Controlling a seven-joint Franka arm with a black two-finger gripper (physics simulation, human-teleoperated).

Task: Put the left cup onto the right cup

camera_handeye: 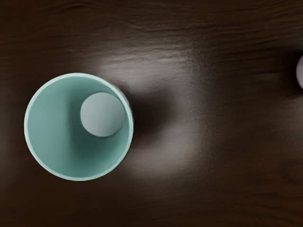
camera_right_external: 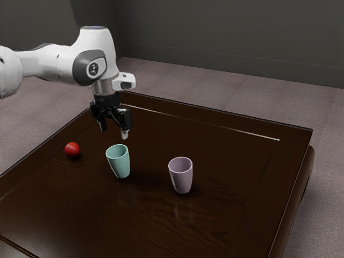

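A teal cup (camera_right_external: 119, 160) stands upright on the dark wooden table (camera_right_external: 215, 161), toward the exterior view's left. A pale lilac cup (camera_right_external: 180, 174) stands upright to its right, a short gap away. My black gripper (camera_right_external: 113, 129) hangs open just above and slightly behind the teal cup, touching nothing. From the wrist view I look straight down into the teal cup (camera_handeye: 78, 126), its round bottom visible inside. A sliver of the lilac cup (camera_handeye: 300, 72) shows at the frame edge.
A small red ball (camera_right_external: 72, 149) lies on the table to the left of the teal cup. The table has a raised rim (camera_right_external: 293, 141) along its far and right sides.
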